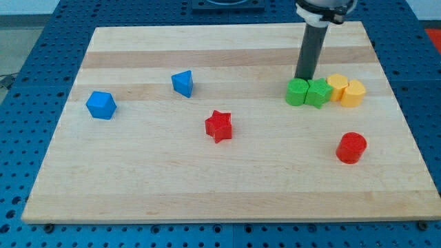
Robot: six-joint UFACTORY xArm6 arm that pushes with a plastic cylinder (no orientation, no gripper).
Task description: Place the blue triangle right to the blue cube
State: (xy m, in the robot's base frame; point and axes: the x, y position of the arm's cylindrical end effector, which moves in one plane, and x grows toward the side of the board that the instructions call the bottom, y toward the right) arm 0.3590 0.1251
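The blue triangle lies on the wooden board, left of centre near the view's top. The blue cube lies further to the view's left and a little lower. The triangle is to the right of the cube, about a hundred pixels away, and slightly higher. My tip is at the view's upper right, just behind the green blocks and far right of both blue blocks.
A red star lies near the board's centre. Two green blocks and two yellow blocks form a row at the right. A red cylinder stands at the lower right.
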